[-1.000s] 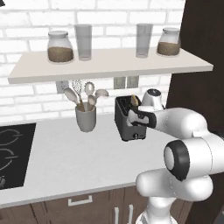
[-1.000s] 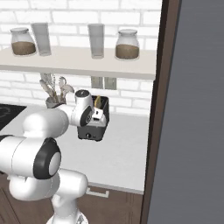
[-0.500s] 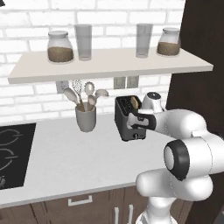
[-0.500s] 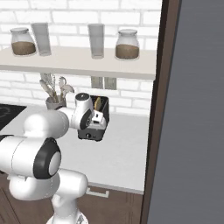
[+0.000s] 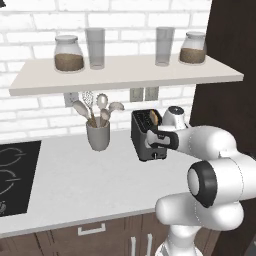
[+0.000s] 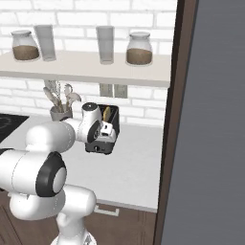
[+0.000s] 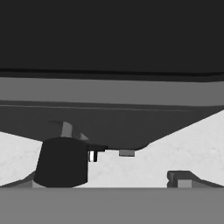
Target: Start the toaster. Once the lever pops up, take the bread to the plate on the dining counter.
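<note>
The dark grey toaster (image 5: 141, 134) stands on the speckled worktop under the shelf, also seen from the other side as toaster (image 6: 109, 135). A tan bread slice (image 5: 153, 118) stands upright in its slot, bread (image 6: 107, 114). My gripper (image 5: 151, 143) is pressed close against the toaster's narrow front face, gripper (image 6: 99, 137). In the hand view the toaster (image 7: 112, 118) looms dark right ahead, and a large black block, the lever, sits at its lower edge at my left fingertip. The gripper is open and holds nothing.
A grey utensil cup (image 5: 98, 135) stands left of the toaster. The black hob (image 5: 14, 170) lies at the far left. The shelf (image 5: 125, 73) with jars and glasses hangs overhead. A tall dark cabinet (image 6: 210, 119) closes off the right side.
My hand has sunk slightly along the toaster's front face. The bread slice has sunk slightly into its slot; the toaster has stayed in place.
</note>
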You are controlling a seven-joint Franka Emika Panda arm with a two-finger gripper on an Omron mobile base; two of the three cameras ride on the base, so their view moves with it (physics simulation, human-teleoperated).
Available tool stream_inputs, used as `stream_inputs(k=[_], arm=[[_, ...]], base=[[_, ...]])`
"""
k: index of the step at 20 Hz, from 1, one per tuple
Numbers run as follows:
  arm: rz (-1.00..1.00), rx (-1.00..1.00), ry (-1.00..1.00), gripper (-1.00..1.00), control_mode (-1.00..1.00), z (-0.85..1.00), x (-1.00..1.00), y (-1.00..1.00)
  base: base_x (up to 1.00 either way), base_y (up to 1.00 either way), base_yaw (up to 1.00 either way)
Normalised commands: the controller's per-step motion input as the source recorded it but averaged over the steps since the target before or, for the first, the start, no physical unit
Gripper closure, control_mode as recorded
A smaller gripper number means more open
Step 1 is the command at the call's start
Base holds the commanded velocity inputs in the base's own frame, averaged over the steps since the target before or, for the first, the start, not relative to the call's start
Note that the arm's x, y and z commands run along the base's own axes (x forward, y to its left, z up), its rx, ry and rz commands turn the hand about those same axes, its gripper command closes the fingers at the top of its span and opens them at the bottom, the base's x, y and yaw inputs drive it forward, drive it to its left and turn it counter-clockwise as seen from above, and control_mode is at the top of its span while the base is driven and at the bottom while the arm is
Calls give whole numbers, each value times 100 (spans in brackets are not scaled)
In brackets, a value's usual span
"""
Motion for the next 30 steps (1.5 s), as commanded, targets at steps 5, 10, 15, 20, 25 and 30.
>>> stream_inputs(k=[5, 10, 15, 20, 25, 30], arm=[[0, 0, 0, -100, -100, 0, 6, 0], [0, 0, 0, -100, -100, -17, 12, 1], [0, 0, 0, -100, -100, -21, 3, 0], [0, 0, 0, -100, -100, -16, 0, 0], [0, 0, 0, -100, -100, -13, 0, 0], [0, 0, 0, -100, -100, -10, 0, 0]], base=[[0, 0, 0], [0, 0, 0], [0, 0, 0], [0, 0, 0], [0, 0, 0], [0, 0, 0]])
